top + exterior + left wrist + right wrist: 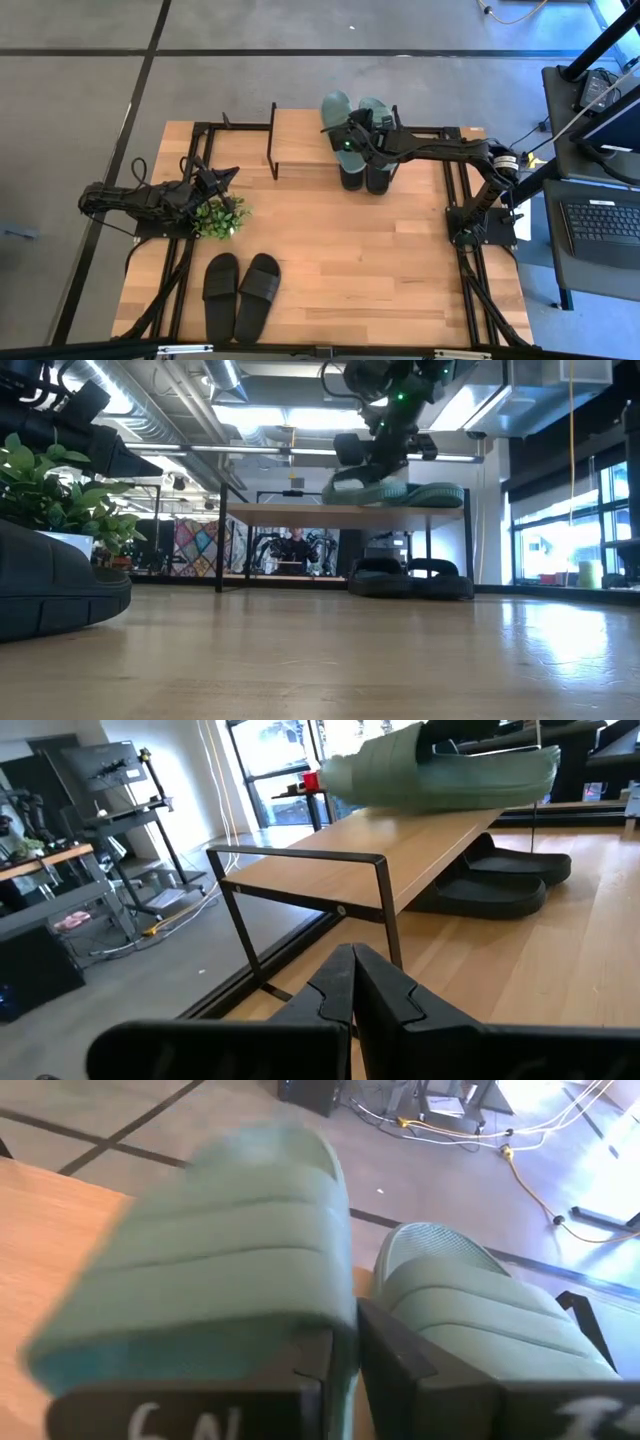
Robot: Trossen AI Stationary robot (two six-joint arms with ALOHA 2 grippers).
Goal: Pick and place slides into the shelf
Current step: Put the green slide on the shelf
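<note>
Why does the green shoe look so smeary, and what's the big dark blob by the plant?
Right wrist view: the green slide is moving, so it blurs. Low view: the blob is a black slide near the lens, out of focus; window glare shines on the table.

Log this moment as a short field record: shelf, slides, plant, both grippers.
shelf: wooden top on a black frame, at the table's far edge
green slides: pair on the shelf top
black slides under shelf: pair, side by side
black slides near front: pair on the table
plant: by the left gripper
left gripper: shut, empty
right gripper: at the green slides
</note>
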